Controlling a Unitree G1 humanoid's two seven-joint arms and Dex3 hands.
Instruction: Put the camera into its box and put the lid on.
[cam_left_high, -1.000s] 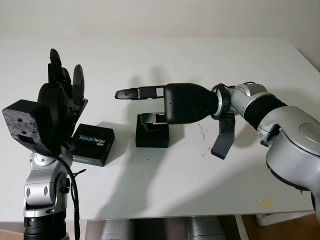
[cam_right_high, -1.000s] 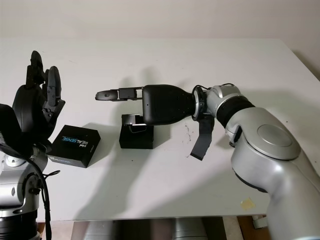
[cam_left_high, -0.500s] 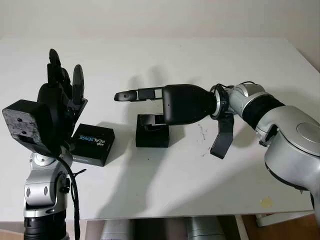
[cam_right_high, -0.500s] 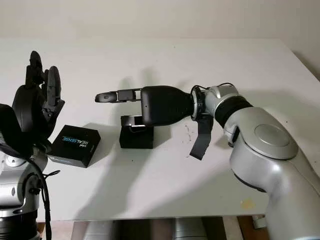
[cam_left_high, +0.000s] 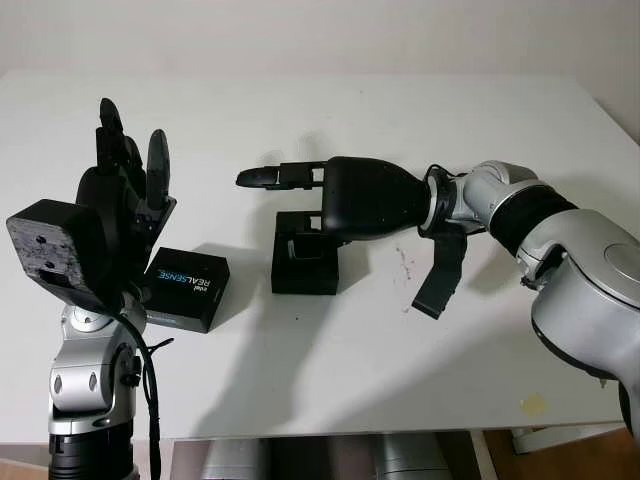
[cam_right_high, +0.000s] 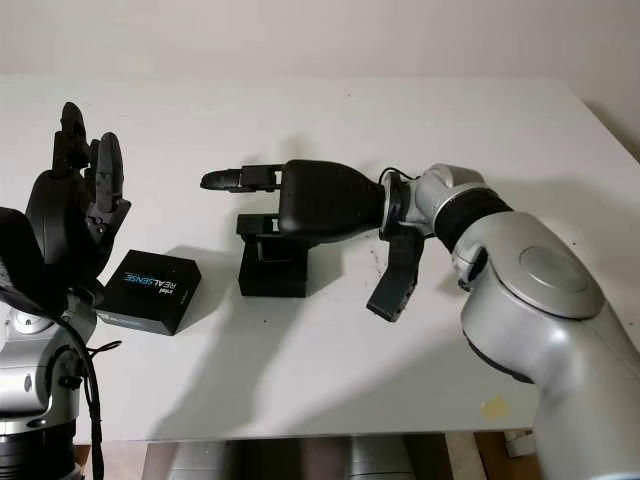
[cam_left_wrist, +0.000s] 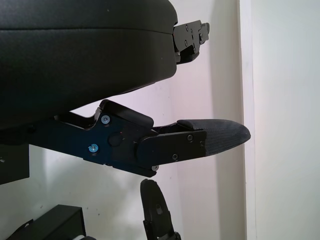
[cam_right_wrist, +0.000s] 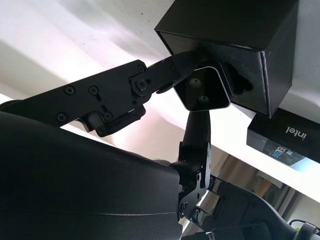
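While the camera (cam_right_wrist: 204, 90) is held above the open mouth of the black box (cam_left_high: 305, 262), a silver lens face in view, the insertion step is not yet done. The box stands near the middle of the white worktop (cam_left_high: 400, 370), opening upward. Which way the camera's long axis runs cannot be told, since one end face shows and the rest is hidden between the fingers; the lens face points sideways, toward the right hand.

The right hand (cam_left_high: 300, 200) hovers directly over the box, the camera between two of its fingers. It grips the camera.

The lid (cam_left_high: 186, 289), black with a blue printed band, lies flat on the worktop just left of the box, apart from it. The left hand (cam_left_high: 125, 200) is raised above the lid, open, holding nothing.

Next move, as judged: seat the camera in the box, clear the right hand, then fetch the lid squarely over the opening.
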